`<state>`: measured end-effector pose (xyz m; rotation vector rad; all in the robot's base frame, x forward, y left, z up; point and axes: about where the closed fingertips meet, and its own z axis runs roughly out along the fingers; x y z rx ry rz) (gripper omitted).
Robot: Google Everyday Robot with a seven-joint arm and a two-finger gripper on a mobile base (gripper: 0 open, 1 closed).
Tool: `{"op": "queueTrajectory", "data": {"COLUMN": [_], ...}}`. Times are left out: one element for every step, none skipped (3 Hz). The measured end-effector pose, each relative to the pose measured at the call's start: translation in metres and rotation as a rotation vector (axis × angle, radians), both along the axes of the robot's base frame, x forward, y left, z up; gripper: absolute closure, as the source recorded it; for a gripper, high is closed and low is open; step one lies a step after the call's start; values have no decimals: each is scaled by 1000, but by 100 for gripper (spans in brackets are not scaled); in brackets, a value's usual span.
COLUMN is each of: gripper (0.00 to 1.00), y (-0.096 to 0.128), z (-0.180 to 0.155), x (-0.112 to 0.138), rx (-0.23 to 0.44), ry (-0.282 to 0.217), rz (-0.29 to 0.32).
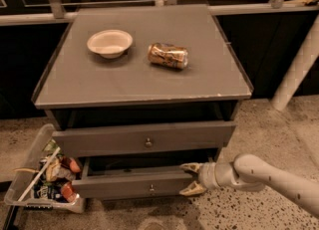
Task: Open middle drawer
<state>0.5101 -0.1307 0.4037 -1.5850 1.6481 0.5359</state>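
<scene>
In the camera view, the middle drawer [129,186] lies in the lower centre of the frame. It sits under the taller-fronted drawer [99,142] and stands partly out of the cabinet. The gripper [192,178] is at the right end of its thin front panel, well to the right of the centre knob [151,189]. The jaws are spread, with one fingertip above the panel's top edge and the other at its lower right corner. Whether either presses on the panel cannot be told. Because the hold is off-centre, the pull should run straight toward the bottom of the frame, slowly and level, so the drawer does not skew on its runners. Keep watch on the plastic bin [30,174] just beside the drawer's left end. The runners and any drawer below are hidden. The arm [279,179] is cut off at the right edge.
</scene>
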Motion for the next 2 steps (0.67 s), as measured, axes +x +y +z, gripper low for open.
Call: {"op": "queueTrajectory", "data": {"gripper": [12,36], "y": [1,-12], "z": [3,-2], "x": [0,-36], "rx": [0,36], "ry": [0,-1], "rz": [0,-10]}}
